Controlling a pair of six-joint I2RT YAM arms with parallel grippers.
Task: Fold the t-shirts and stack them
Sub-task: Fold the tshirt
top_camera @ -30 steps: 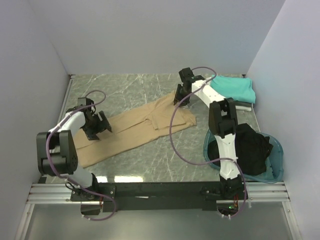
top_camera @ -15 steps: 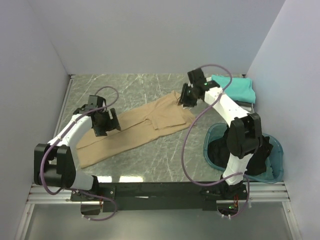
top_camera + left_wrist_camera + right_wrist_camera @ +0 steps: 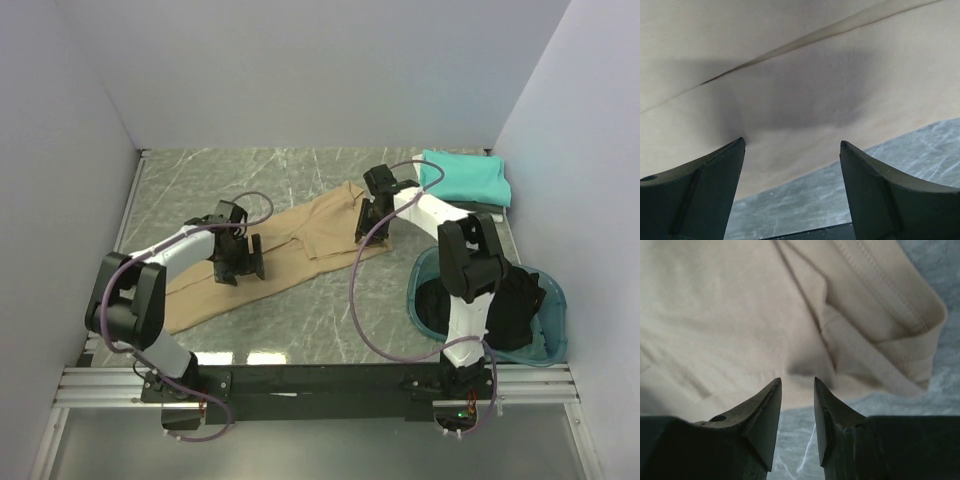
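A tan t-shirt [image 3: 290, 245] lies long and mostly flat, left of the round teal basin [image 3: 557, 300], with its sleeve end bunched nearest the basin. The left gripper [image 3: 240, 262] slides across the shirt's middle, jaws wide, holding nothing. It is closer to the basin than half a second ago. The right gripper [image 3: 368, 222], jaws narrowly apart and empty, has come down onto the sleeve end. A folded teal t-shirt [image 3: 465, 178] lies behind the basin, and a black t-shirt [image 3: 510, 300] fills it.
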